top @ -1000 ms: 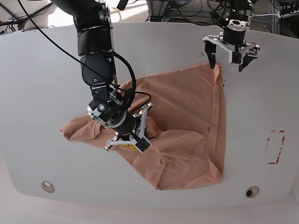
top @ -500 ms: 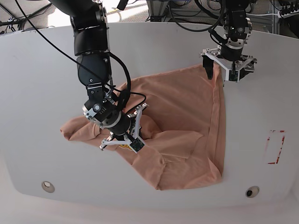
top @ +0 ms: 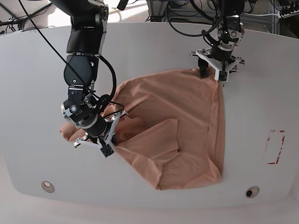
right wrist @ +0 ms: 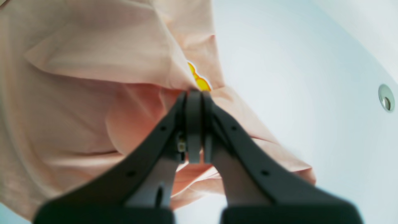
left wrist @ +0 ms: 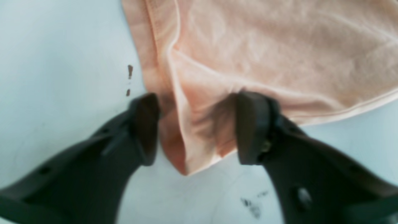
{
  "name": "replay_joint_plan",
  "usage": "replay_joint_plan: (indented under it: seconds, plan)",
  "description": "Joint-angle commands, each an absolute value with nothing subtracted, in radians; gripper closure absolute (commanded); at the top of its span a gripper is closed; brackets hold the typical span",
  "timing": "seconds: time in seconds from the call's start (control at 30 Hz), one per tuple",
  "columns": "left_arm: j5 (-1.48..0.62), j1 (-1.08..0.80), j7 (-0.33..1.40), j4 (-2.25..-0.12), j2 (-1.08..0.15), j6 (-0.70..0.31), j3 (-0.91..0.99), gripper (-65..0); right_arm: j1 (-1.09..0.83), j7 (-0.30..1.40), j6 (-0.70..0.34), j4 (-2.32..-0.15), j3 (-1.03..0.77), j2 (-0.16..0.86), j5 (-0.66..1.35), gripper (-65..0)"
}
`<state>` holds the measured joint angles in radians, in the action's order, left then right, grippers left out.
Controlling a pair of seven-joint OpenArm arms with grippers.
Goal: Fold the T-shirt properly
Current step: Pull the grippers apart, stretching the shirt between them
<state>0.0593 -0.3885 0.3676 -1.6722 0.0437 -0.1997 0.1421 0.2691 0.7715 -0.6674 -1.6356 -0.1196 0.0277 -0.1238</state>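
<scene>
White tabletop (top: 32,79) fills the base view, curving away at the lower edge, with a red-outlined mark (top: 275,147) at the right. Across its middle we see the T-shirt (top: 187,135) lying rumpled, one flap doubled over itself and a long straight edge running down the right side.

At the left of the frame, our right gripper (right wrist: 194,96) has its fingers pressed together on a pinch of cloth just below the yellow emblem (right wrist: 199,81). Compared with a second ago it has carried that fold further toward the left, and the cloth behind it has drawn flatter.

At the upper right, our left gripper (left wrist: 196,127) has dropped from above the table onto the shirt's far corner. Its fingers (left wrist: 146,127) stand apart, one on each side of the corner, not yet clamped. We judge the next step to be closing there, so both arms can stretch the shirt flat.
</scene>
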Motion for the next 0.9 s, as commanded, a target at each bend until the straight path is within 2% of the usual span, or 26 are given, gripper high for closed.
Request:
replay_joint_plan:
  seconds: [0.0, 0.1, 0.2, 0.8, 0.87]
  plan:
    - [0.091, -0.383, 0.423, -1.643, 0.031, -0.185, 0.143, -17.1, 0.308, 0.754, -0.670, -1.659, -0.127, 0.033, -0.111, 0.0]
    - [0.091, -0.369, 0.423, -1.636, 0.008, -0.185, 0.130, -6.3, 0.337, 0.754, -0.670, -1.659, -0.130, 0.035, -0.111, 0.0]
    - [0.090, -0.374, 0.424, -1.656, -0.022, -0.185, 0.102, -0.6, 0.355, 0.754, -0.670, -1.659, -0.128, 0.042, -0.116, 0.0]
    - [0.084, -0.596, 0.423, -1.922, -0.200, -0.188, 0.139, -0.1, 0.627, 0.751, -0.670, -1.486, -0.130, 0.165, -0.120, 0.0]
    - [0.084, -0.615, 0.423, -1.929, -0.199, -0.222, 0.163, -0.1, 0.670, 0.751, -0.670, -1.443, -0.130, 0.171, -0.122, 0.0]
